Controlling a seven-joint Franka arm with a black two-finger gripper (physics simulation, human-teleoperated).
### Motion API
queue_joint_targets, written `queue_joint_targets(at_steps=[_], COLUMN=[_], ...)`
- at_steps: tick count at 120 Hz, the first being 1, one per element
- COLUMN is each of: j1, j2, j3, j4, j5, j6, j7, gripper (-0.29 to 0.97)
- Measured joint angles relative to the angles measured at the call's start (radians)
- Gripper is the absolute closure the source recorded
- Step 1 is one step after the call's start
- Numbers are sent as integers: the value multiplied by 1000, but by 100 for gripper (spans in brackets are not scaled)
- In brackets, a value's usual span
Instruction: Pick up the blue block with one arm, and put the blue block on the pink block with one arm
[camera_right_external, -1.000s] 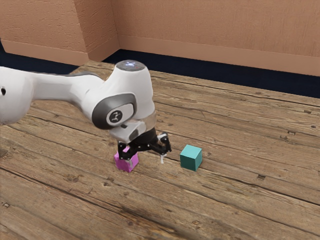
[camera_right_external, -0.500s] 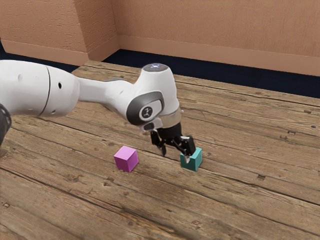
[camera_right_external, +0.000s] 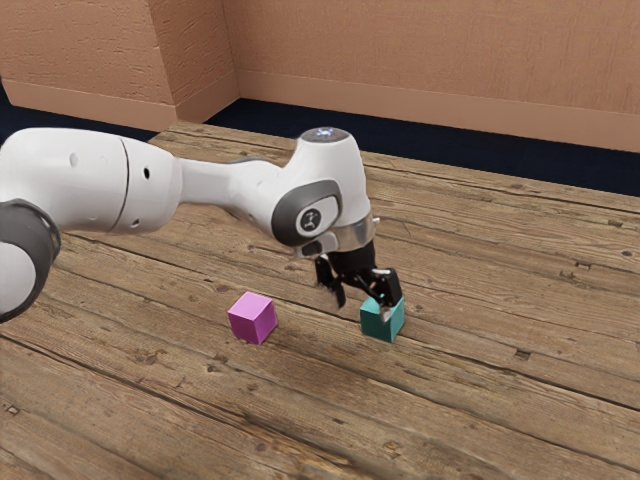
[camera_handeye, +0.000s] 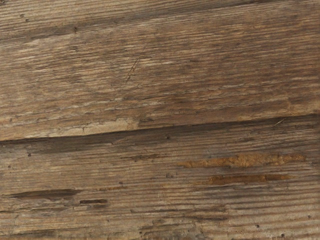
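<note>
The blue block (camera_right_external: 384, 321), teal in colour, rests on the wooden table (camera_right_external: 480, 250) toward the exterior view's right. My gripper (camera_right_external: 362, 296) hangs low at its top left corner, fingers spread and open. One fingertip (camera_right_external: 340, 297) is just left of the block, while the other is at the block's top face. The block is not clamped between them. The pink block (camera_right_external: 252, 318) sits on the table about a hand's width to the exterior view's left, apart from the gripper. In the wrist view, bare table planks (camera_handeye: 160, 120) lie under my hand.
The white arm (camera_right_external: 150, 195) reaches in from the exterior view's left, above and behind the pink block. A tan wall (camera_right_external: 430, 50) and a dark floor strip (camera_right_external: 480, 145) lie beyond the table's far edge.
My gripper has moved from above the pink block rightward to the blue block, at about the same height. Neither block has moved.
</note>
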Motion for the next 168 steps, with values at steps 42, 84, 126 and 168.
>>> queue_joint_targets(at_steps=[42, 84, 126, 168], j1=[-17, -21, -22, -21], j2=[91, 183, 212, 248], j3=[-2, -7, -27, -24], j4=[117, 236, 261, 302], j5=[58, 142, 168, 175], j6=[-65, -82, -76, -74], j7=[-81, -105, -72, -17], gripper=[0, 0, 0, 0])
